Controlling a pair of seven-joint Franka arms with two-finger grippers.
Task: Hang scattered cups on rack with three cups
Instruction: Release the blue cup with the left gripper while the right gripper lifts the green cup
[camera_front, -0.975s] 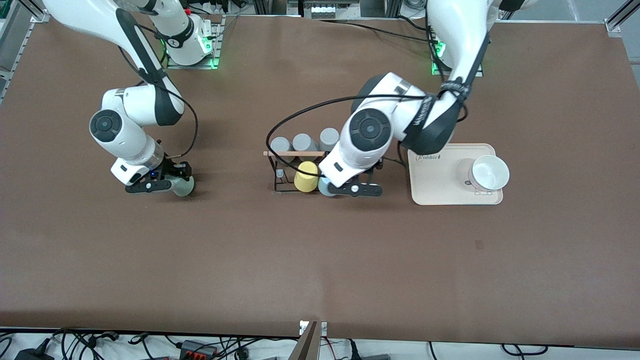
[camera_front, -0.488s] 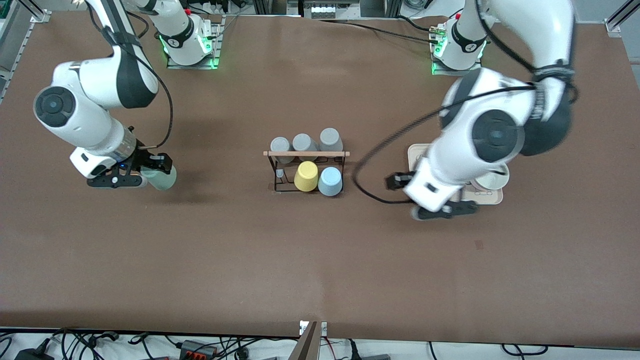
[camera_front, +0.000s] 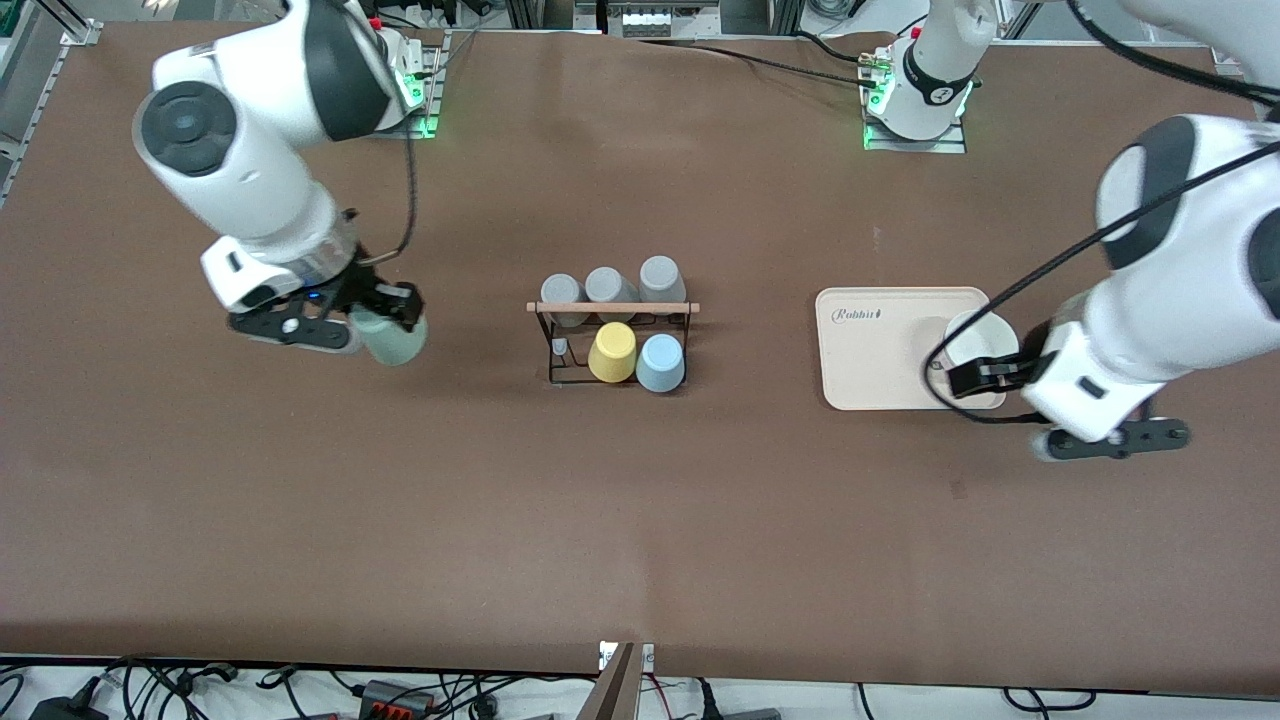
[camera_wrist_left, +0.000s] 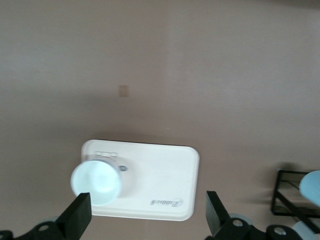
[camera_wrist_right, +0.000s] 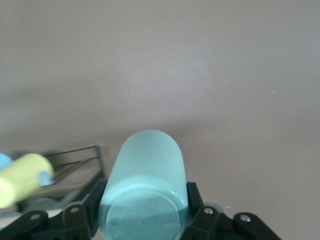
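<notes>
Right gripper (camera_front: 335, 328) is clamped on the mint-green cup (camera_front: 392, 338), fingers pressing its sides near the base, as the right wrist view confirms (camera_wrist_right: 144, 192). It carries the cup in the air over bare bench toward the right arm's end, well apart from the rack (camera_front: 612, 335).

Left gripper (camera_front: 1112, 440) hangs over the bench toward the left arm's end, just beside the cream tray (camera_front: 870, 350). Its fingers stand wide apart and hold nothing; this arm is moving.

The rack sits near the middle of the bench. On its row nearer the front edge stand the yellow cup (camera_front: 612, 352) and the light blue cup (camera_front: 660, 362), with one peg (camera_front: 560, 347) bare beside the yellow cup. Three grey cups (camera_front: 608, 285) fill the row toward the back edge.

Step in hand, by judgement: transport of the mint-green cup to the rack. The next move calls for bringing the cup mouth-down over the bare peg, lowering it straight without striking the wooden rod (camera_front: 612, 307) or the yellow cup, then releasing.
</notes>
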